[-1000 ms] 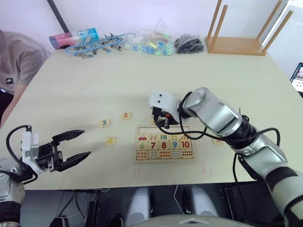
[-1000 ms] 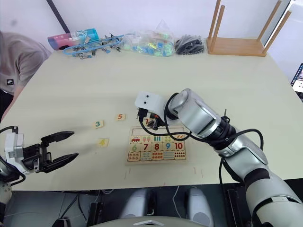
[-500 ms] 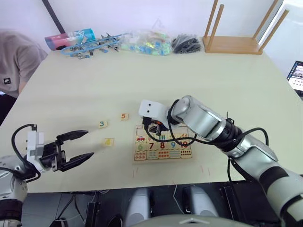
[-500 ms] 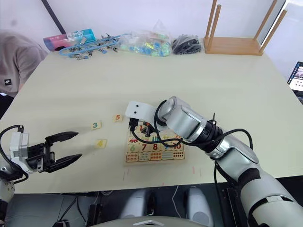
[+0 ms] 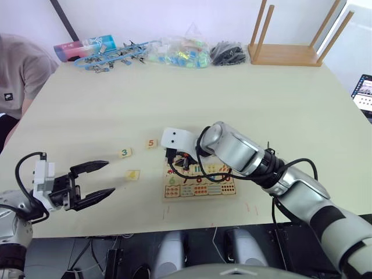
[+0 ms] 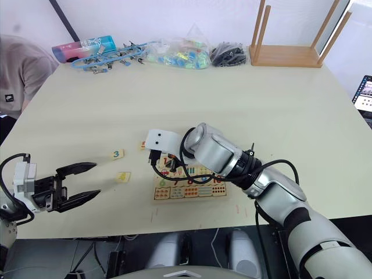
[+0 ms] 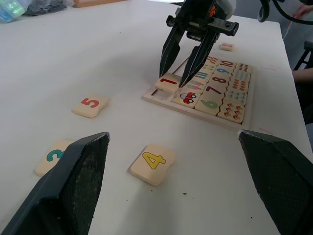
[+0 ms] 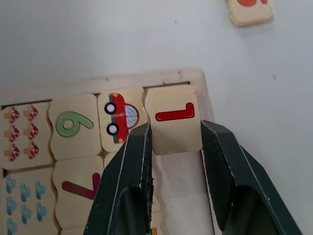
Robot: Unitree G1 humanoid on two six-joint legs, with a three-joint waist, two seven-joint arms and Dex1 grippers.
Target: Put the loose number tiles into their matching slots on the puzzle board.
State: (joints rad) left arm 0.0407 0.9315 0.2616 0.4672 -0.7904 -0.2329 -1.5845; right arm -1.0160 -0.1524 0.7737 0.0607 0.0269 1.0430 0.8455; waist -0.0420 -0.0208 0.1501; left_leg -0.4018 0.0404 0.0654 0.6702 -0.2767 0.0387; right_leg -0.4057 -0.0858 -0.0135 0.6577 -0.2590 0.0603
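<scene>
My right pincer [image 8: 171,147] pinched the 1 tile [image 8: 174,119] between both fingers, right over the corner slot of the board [image 7: 205,88], beside the red car picture [image 8: 120,113]. My left pincer [image 5: 92,183] hung wide open and empty, near tiles 4 [image 7: 152,162], 3 [image 7: 55,155] and 5 [image 7: 90,105] on the table [image 5: 174,93].

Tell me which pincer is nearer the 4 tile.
Left. The left pincer hangs open beside the 4 tile, apart from it. The right pincer is farther off at the puzzle board, around the 1 tile.
</scene>
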